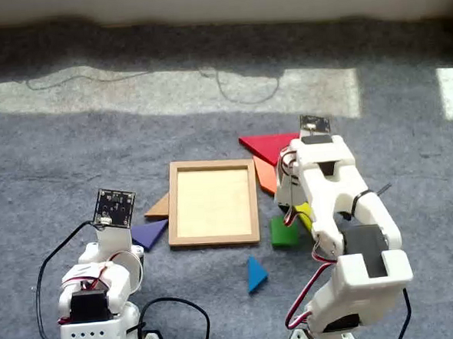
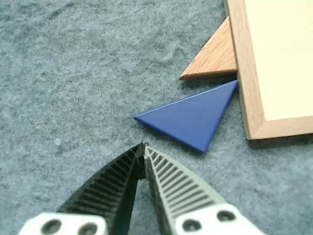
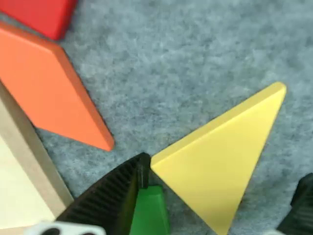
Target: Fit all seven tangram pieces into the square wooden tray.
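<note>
The left pincer points down at the floor, jaws pressed together; the right pincer hangs low, jaws spread wide.

Sunlight stripes the far carpet; the rest lies shaded.

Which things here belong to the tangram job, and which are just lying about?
Belong to the job:
square wooden tray, red triangle, orange parallelogram, yellow triangle, green square, light blue triangle, dark blue triangle, wood-coloured triangle.

Just lying about:
thin cable on the grey carpet, beyond the tray.
</note>
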